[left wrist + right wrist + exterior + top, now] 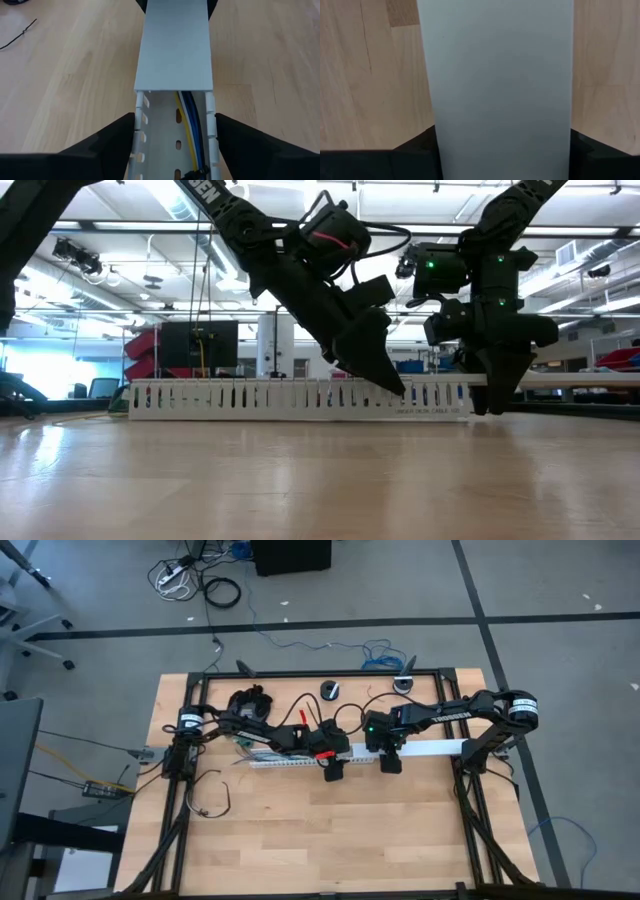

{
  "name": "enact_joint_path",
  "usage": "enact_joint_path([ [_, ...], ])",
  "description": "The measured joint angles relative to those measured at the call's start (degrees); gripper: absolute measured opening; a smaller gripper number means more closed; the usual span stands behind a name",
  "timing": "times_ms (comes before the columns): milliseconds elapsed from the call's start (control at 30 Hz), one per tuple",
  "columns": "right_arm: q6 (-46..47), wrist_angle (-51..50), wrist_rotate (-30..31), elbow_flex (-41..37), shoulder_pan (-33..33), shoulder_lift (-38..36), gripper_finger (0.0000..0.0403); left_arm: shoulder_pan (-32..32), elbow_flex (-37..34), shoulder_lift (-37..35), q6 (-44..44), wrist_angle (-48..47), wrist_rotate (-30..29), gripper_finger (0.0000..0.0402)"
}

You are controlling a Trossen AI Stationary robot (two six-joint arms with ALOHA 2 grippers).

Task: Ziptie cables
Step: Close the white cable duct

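- The long white slotted plastic cable duct [300,761] lies flat across the middle of the pale wooden worktop [330,830], running from one arm's side to the other.
- A flat pale grey lid [173,47] covers the part of the duct towards the right arm; the part towards the left arm is uncovered.
- Inside the uncovered channel the thin wires [190,125], showing yellow, blue and dark here, run lengthwise along one wall and pass under the lid edge.
- The left claw [333,768] straddles the duct just at the lid's edge, one dark finger [107,145] outside each slotted wall; its fingers sit right against the walls, but I cannot tell whether they are pressing or only flanking.
- The right claw [389,762] is lowered over the covered stretch, its dark fingers [415,150] against both sides of the lid, clenched around the lidded duct.
- In the low view both claws reach down to the duct, the left one tilted, the right one upright.
- A thin black zip tie [212,802] lies loose on the worktop near the spools behind the duct, well apart from the duct.
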Motion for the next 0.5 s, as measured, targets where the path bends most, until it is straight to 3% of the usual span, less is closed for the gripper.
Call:
enact_joint_path([
  [500,0.08,0.11,-0.32,-0.02,0.00,0.00,0.0225,-0.04,-0.09,0.01,-0.02,0.53,0.40,0.0259],
])
